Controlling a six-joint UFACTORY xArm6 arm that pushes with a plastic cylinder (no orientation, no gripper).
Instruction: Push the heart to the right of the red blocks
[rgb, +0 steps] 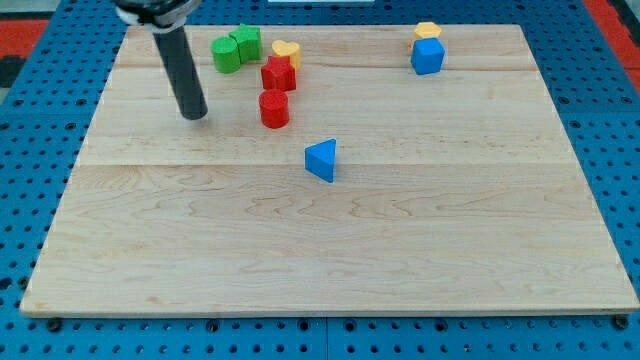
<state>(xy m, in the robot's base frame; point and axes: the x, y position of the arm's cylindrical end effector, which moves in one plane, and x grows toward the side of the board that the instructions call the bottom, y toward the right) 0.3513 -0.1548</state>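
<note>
A yellow heart (287, 50) sits near the view's top, touching the upper right of a red star-shaped block (278, 74). A red cylinder (274, 108) stands just below the star. My tip (195, 113) rests on the board to the left of the red cylinder, well apart from it and from the heart. The rod rises from the tip toward the view's top left.
Two green blocks (235, 48) sit left of the heart. A blue triangle (322, 160) lies near the middle. A blue cube (427, 56) with a yellow block (428, 31) behind it is at the top right. The wooden board (330, 260) lies on a blue perforated table.
</note>
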